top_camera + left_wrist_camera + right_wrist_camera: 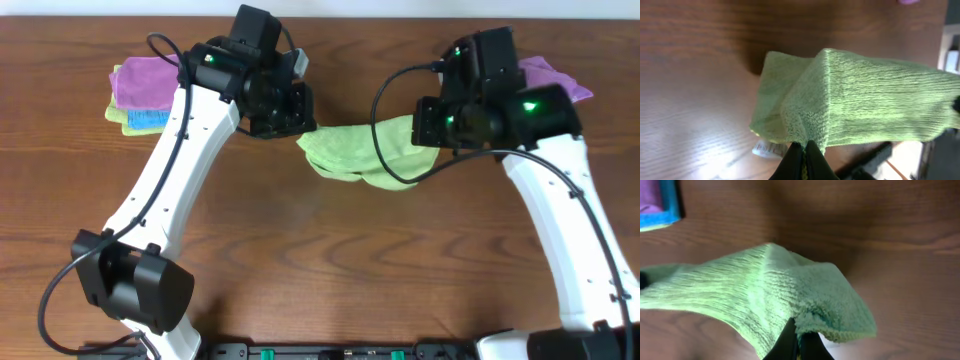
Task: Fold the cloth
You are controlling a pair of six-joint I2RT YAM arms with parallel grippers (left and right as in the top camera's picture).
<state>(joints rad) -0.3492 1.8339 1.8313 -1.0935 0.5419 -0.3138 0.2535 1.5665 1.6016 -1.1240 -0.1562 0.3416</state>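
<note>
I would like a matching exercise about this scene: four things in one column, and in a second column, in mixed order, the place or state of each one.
Column one:
1. lime-green cloth
2. single purple cloth
3. pile of cloths
4. left gripper

Column two:
a. far left, at the back
b. shut on a corner of the green one
c. stretched across the middle
d. far right, at the back

Pairs: 1-c, 2-d, 3-a, 4-b.
</note>
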